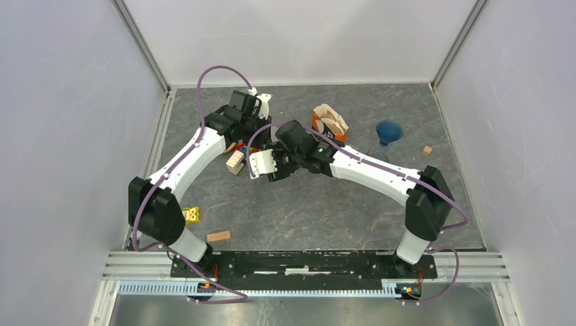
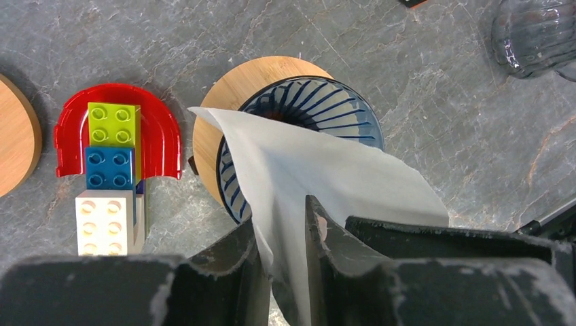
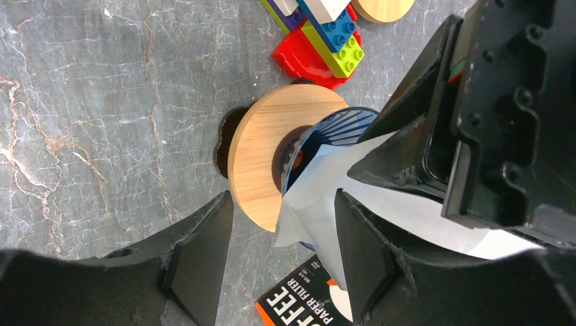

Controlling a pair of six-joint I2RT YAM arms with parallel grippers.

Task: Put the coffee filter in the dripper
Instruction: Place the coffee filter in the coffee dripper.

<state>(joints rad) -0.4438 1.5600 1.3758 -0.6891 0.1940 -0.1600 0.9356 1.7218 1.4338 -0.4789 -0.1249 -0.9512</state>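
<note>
In the left wrist view my left gripper is opening around a white paper coffee filter. The filter lies tilted over the blue ribbed dripper, which sits in a round wooden collar. Its far corner overhangs the rim. In the right wrist view my right gripper is open. The filter's corner and the edge of the dripper's collar lie between its fingers. The left gripper's black body is close on the right. In the top view the arms hide the dripper.
Toy bricks on a red curved piece lie left of the dripper. A ribbed glass stands at the far right. The orange filter box is beside the arms. A blue ribbed thing, wooden blocks and a yellow item lie around.
</note>
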